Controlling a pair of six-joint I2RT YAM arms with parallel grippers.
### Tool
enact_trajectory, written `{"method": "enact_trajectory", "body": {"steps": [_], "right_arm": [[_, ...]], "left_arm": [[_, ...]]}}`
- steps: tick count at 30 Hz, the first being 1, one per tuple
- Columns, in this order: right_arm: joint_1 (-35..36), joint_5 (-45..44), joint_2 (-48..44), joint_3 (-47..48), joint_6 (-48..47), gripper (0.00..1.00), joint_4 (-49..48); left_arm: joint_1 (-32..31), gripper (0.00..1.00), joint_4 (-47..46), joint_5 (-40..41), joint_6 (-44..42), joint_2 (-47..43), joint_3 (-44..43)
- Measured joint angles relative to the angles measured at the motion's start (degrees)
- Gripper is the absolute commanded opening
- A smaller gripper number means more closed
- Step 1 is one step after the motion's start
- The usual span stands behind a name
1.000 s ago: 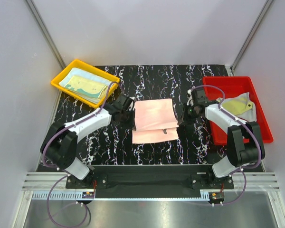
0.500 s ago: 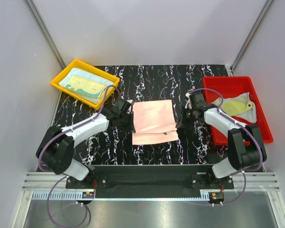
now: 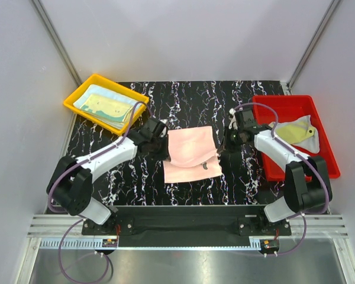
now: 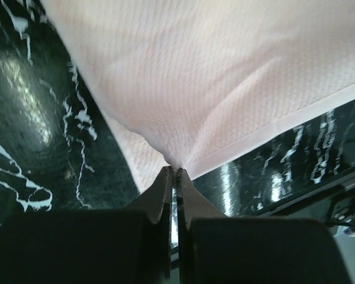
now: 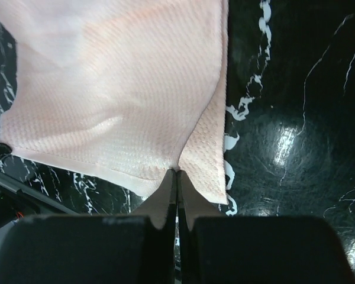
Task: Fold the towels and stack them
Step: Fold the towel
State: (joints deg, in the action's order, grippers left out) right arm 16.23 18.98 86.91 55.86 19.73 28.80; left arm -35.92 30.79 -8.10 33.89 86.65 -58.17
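A pink towel [image 3: 191, 152] lies part-folded in the middle of the black marbled table [image 3: 195, 94]. My left gripper [image 3: 164, 151] is shut on its left edge, and the pinched cloth [image 4: 183, 106] rises from the fingertips in the left wrist view. On the other side, my right gripper [image 3: 223, 149] is shut on the right edge, the pink towel [image 5: 118, 100] bunching at its tips [image 5: 177, 173]. The held layer hangs lifted above the lower layer. More towels rest in the trays: a pale blue and yellow one [image 3: 105, 105] at left, a pale yellow one [image 3: 296, 131] at right.
A yellow tray [image 3: 74, 96] stands at the back left corner and a red tray [image 3: 290, 106] along the right side. White walls close in the table on three sides. The arms' base rail [image 3: 183, 222] runs along the near edge.
Both grippers have stayed shut on the pink towel. The held edge dipped toward the near side half a second ago and has now come back up and slightly away again.
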Motion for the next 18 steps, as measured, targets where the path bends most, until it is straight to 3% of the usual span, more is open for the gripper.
{"method": "enact_trajectory", "body": {"steps": [5,9,18], "right_arm": [[0.02,-0.24,-5.97,1.42,-0.66,0.00,2.60],[0.02,-0.24,-10.95,-3.48,-0.57,0.00,2.10],[0.48,-0.31,-6.71,-12.94,0.68,0.00,0.74]], "left_arm": [[-0.24,0.00,0.90,-0.04,0.28,-4.81,-0.37],[-1.51,0.00,-0.61,-0.48,0.96,-8.17,4.04],[-5.07,0.00,-6.47,-1.97,3.76,-6.60,15.50]]}}
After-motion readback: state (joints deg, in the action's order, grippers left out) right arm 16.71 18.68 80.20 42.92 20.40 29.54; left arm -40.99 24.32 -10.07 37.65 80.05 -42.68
